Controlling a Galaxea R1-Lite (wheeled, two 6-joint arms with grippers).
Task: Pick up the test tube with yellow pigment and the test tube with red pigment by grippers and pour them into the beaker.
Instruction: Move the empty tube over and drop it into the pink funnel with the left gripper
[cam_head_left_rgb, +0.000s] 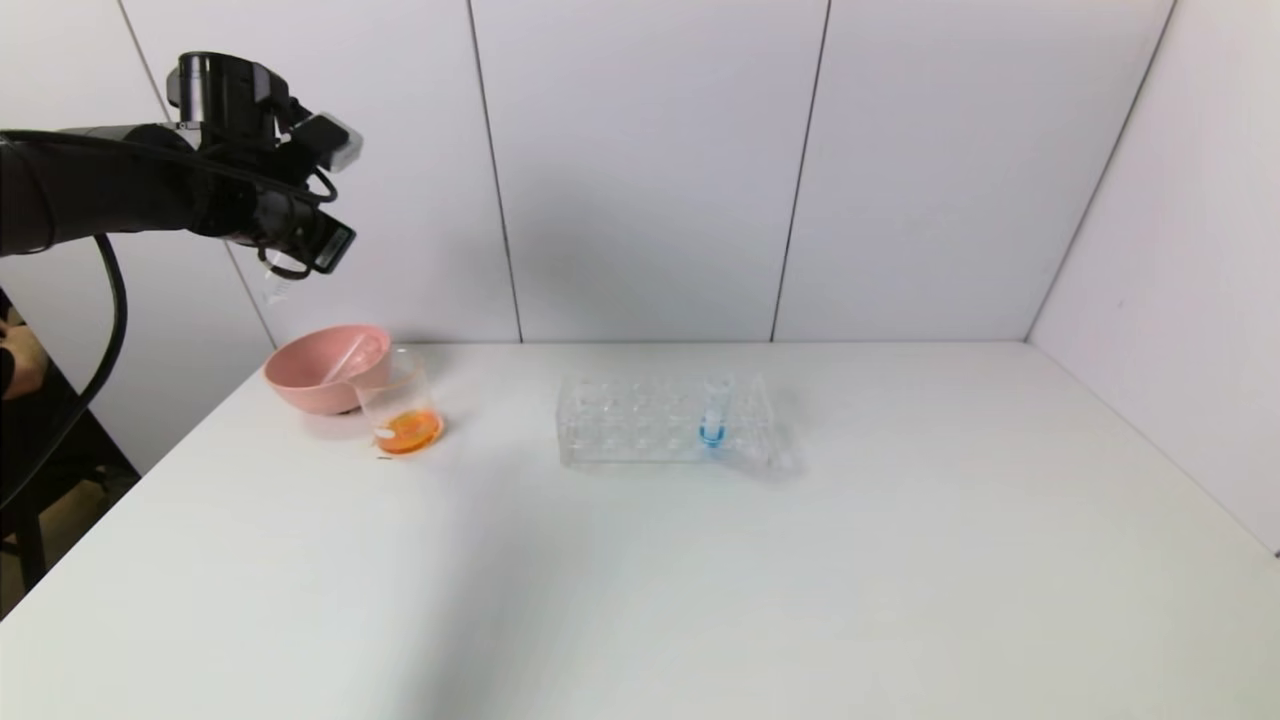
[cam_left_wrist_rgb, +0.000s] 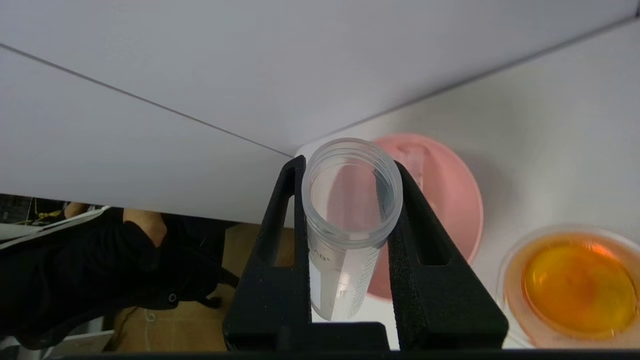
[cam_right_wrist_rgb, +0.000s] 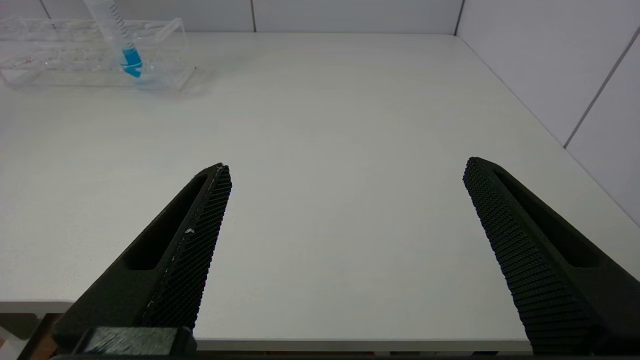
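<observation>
1. left gripper (cam_left_wrist_rgb: 347, 165): matte black wedge fingers with slotted cut-outs.
2. right gripper (cam_right_wrist_rgb: 345, 172): black fingers, cross-hatched inner pads.
3. left arm (cam_head_left_rgb: 100, 195): black casing, looping black cable, white-grey block.

Clear plastic tube (cam_left_wrist_rgb: 350, 220), textured matt pincer pads (cam_right_wrist_rgb: 200, 240), seemingly rubbery

On the counter (cam_head_left_rgb: 700, 560), the beaker (cam_head_left_rgb: 402, 405) sits just before the bowl (cam_head_left_rgb: 325, 368) at my left; the rack (cam_head_left_rgb: 660, 420) lies well right, one tube (cam_head_left_rgb: 713, 415) in it.
</observation>
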